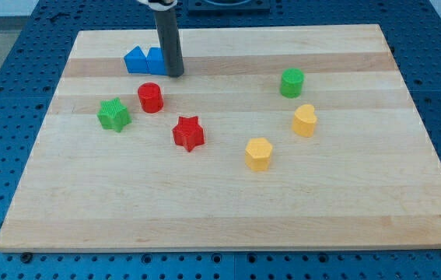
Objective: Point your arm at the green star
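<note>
A: What is the biggest thing here?

B: The wooden board (228, 194). It lies flat on a blue table with holes (2, 93). All the blocks sit on the board.

A: And the next biggest?

B: The dark rod (167, 39). It comes down from the view's top. My tip (173, 74) rests on the board right beside two blue blocks (144, 61). It is at their right edge, so close I cannot tell if it touches. The rod has no jaws at all, so there is nothing to spread or press together.

A: Where is the green star?

B: The green star (113, 115) is on the view's left side of the board. It is below the blue blocks and well apart from my tip. A red round block (150, 97) stands just to its right, between the star and the tip.

A: What else is there?

B: A red star (188, 133) sits lower, near the middle. A yellow block with flat sides (258, 153) is to its right. A yellow heart-like block (304, 120) is further right, and a green round block (291, 82) is above that one.
</note>
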Controlling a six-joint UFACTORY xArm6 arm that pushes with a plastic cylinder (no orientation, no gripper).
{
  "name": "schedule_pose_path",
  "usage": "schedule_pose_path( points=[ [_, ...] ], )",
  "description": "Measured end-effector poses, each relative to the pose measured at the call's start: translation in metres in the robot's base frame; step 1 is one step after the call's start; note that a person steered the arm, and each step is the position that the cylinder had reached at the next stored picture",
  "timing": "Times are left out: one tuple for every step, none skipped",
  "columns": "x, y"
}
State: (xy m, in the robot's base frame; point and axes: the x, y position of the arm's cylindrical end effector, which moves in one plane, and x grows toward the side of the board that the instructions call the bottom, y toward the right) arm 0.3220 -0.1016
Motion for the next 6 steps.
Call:
schedule_pose_path(
  points=[
    [0.002,-0.032],
    [0.007,-0.077],
    [0.027,-0.114],
    [0.063,-0.129],
    [0.094,-0.118],
    [0.097,-0.094]
  ],
)
